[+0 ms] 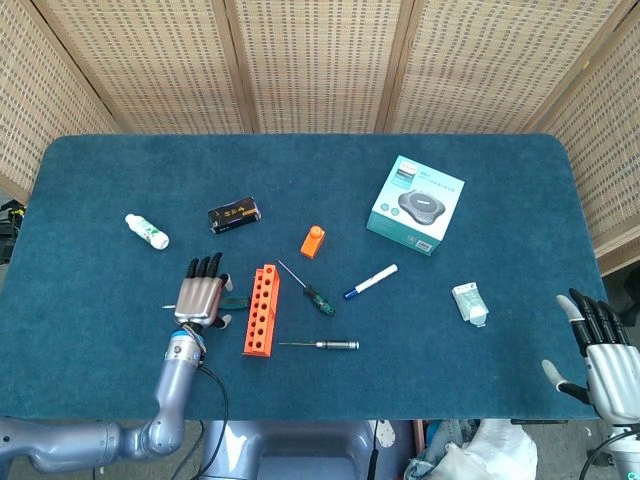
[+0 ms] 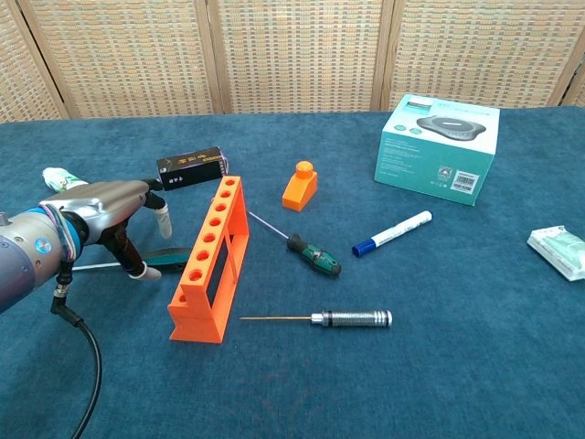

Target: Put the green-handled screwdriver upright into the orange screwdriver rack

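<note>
Hovering spread and empty at centre left, the left hand (image 2: 110, 212) should pinch the light, rigid green-handled screwdriver (image 2: 170, 260) by its grippy handle.

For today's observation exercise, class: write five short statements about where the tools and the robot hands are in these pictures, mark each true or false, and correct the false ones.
1. The orange rack holds no screwdriver. True.
2. The left robot hand is over the dark green-handled screwdriver lying left of the rack. True.
3. The right robot hand holds the marker. False: it holds nothing; the marker lies on the table.
4. The silver-handled screwdriver stands upright. False: it lies flat.
5. The teal box sits on the rack. False: it sits apart, far right.
</note>
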Available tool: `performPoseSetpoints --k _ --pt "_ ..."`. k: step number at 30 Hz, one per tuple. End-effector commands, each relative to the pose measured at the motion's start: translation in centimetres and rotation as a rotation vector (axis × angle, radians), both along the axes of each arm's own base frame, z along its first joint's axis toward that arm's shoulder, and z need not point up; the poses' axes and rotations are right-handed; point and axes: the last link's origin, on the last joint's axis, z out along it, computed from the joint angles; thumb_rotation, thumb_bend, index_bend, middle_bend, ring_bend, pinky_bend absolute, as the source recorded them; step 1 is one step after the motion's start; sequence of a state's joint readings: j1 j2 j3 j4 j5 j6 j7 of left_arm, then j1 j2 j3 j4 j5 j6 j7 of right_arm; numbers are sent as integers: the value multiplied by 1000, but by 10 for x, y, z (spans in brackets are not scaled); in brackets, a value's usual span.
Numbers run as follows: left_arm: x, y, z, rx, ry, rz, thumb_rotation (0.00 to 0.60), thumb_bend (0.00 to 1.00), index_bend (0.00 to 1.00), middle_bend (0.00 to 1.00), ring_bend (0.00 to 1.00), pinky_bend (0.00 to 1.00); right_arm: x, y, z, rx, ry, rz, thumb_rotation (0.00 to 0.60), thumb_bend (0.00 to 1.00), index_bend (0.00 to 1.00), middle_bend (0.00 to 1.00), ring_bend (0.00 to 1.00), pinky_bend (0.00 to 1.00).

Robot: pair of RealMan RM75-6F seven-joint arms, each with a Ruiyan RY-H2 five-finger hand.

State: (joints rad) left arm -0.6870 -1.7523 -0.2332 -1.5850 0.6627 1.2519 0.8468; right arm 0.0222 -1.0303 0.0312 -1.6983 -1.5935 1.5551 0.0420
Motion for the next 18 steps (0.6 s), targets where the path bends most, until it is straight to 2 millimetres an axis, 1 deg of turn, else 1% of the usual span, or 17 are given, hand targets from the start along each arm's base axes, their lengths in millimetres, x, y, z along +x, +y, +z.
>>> performPoseSetpoints --k 1,10,18 --pt "1 2 -3 0 4 2 600 210 416 0 0 0 0 0 -1 4 0 1 600 258 0 0 0 0" --pt "2 9 -7 10 19 6 600 218 429 0 0 0 0 0 0 3 -5 0 600 258 0 0 0 0" --pt "6 11 -14 2 23 -2 600 257 447 0 0 0 0 0 0 3 -6 3 600 258 0 0 0 0"
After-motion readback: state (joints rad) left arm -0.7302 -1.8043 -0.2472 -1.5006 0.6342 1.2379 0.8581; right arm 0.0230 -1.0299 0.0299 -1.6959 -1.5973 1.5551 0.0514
